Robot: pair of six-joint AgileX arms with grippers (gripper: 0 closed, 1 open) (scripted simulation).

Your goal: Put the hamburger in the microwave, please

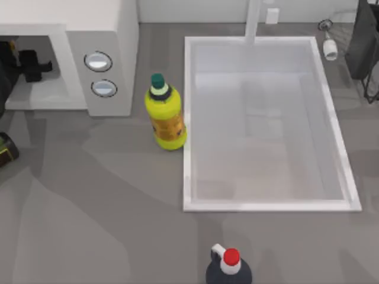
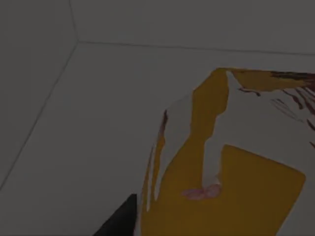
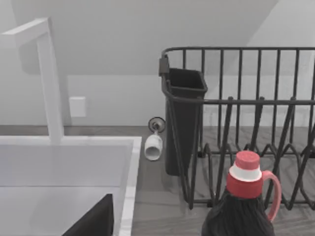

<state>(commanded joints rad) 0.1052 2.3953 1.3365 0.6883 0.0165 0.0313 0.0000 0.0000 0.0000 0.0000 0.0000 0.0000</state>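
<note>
Hamburger close in left wrist view | microwave top-left overhead

Rendered kitchen, set out on a grey countertop; white microwave at the top view's left, two round silver knobs on its side panel; white rectangular sink basin sunk into the right half, white faucet rising at its far rim; black wire dish rack with a dark utensil cup beside the sink; wine glass lying on its side near the rack; yellow green-capped bottle and dark red-capped jug standing on the counter.
</note>
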